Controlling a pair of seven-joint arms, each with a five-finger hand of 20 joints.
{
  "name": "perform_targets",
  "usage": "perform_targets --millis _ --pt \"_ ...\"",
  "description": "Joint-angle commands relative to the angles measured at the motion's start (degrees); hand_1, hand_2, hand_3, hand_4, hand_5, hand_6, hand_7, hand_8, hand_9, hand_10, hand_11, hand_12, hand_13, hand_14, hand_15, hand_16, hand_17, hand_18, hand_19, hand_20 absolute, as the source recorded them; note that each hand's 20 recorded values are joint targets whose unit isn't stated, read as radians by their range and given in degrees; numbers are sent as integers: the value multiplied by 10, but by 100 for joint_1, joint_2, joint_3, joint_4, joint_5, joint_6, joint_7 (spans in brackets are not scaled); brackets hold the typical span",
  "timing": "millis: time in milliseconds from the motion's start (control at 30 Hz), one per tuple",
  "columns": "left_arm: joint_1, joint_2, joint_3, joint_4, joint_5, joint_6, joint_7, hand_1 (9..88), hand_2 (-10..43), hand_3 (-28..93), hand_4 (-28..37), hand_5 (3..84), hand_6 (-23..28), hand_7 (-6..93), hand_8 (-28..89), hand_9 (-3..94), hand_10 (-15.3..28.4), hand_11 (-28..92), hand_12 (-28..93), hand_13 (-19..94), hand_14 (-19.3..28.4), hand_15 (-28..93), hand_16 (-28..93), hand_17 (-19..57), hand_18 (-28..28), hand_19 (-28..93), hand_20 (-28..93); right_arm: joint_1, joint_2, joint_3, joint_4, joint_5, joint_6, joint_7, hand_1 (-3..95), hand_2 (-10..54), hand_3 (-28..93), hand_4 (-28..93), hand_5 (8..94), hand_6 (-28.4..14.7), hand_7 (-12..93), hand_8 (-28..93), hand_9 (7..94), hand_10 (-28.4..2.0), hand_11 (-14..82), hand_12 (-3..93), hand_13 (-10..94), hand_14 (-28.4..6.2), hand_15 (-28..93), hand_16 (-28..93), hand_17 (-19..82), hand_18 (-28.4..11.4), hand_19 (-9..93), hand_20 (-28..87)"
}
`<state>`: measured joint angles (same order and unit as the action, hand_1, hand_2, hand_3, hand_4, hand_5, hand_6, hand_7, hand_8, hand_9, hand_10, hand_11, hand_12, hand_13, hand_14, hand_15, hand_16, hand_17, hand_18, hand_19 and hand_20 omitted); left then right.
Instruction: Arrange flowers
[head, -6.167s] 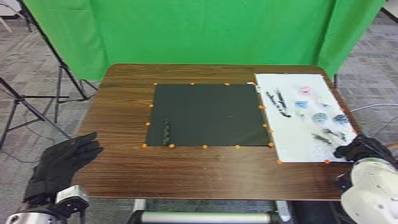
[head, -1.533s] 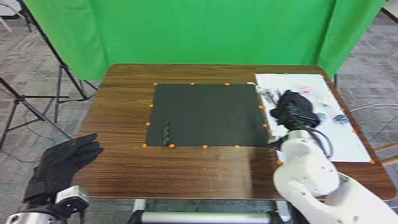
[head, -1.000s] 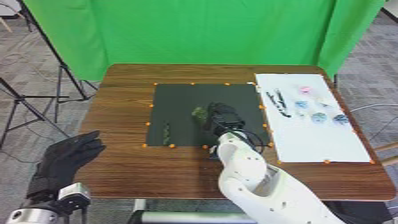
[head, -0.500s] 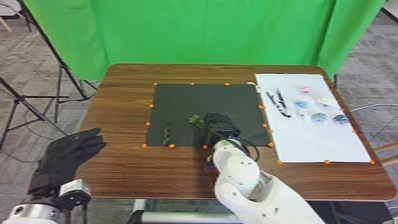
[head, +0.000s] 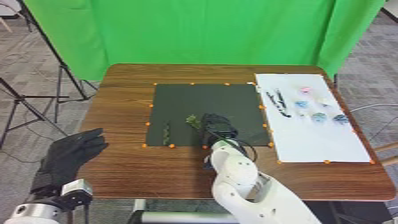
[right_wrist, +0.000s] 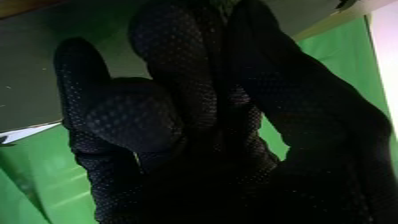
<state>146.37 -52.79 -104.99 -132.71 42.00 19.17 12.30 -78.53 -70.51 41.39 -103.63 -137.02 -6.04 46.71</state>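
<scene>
At the table's (head: 115, 102) eight o'clock, the left hand (head: 69, 154) is relaxed, fingers fairly straight and holding nothing.

On the dark mat (head: 187, 95), a frond (head: 166, 134) lies near eight o'clock, its tip towards twelve. It looks thin and bendy, and would probably be best lifted by the middle. Just short of the mat's centre, towards eight, is the sprig (head: 193, 121), the piece being worked on. It should weigh next to nothing, with soft leaves that could crush or snag on glove fabric, so a light hold low on its stem seems right.

The right hand (head: 218, 126) is at the sprig's three o'clock, its fingers drawn narrow, with a bit of green between the tips in the right wrist view; it appears to be pinching the sprig. Setting it down calls for a clean release, lest it cling and turn.

At the mat's three o'clock is the white sheet (head: 306, 145). Its dark twigs (head: 282, 103), near eleven, look stiffer and perhaps brittle. The blue flower (head: 301, 104), pink flower (head: 305, 90), green flower (head: 319, 117) and dark blue flower (head: 340, 118) look light and squashable, safest pinched from the sides.
</scene>
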Motion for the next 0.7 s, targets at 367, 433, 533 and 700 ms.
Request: perform_targets --millis 367,433,533,700 --pt "146 -101 -36 -29 28 -86 -56 288 81 794 -148 508 161 144 -90 427 237 404 86 314 284 646 -152 -97 217 607 121 85 177 -108 -69 -27 -116 -75 404 -95 745 -259 782 -49 328 138 829 -157 411 226 804 -101 684 243 397 -240 926 -148" --pt "148 -80 -20 -33 16 -50 -21 289 81 792 -146 508 160 145 -90 427 237 403 86 313 284 645 -152 -97 217 607 121 83 172 -95 -59 -42 -110 -91 402 -95 744 -260 781 -49 331 135 827 -158 412 226 803 -103 686 241 395 -241 926 -150" --pt "179 -66 -17 -36 3 -40 4 289 81 792 -144 508 159 145 -90 427 237 403 86 313 284 645 -152 -97 217 607 122 111 194 -142 -76 -63 -89 -49 400 -95 745 -259 781 -49 332 131 827 -159 413 225 803 -104 687 239 394 -242 925 -152" --pt "309 -65 -65 -79 -31 29 75 290 81 792 -143 508 160 145 -90 426 236 402 86 312 284 645 -151 -97 217 607 122 182 313 -212 -237 -92 -81 34 357 -91 755 -238 778 -55 354 -41 817 -166 419 225 798 -111 693 236 394 -248 925 -158"
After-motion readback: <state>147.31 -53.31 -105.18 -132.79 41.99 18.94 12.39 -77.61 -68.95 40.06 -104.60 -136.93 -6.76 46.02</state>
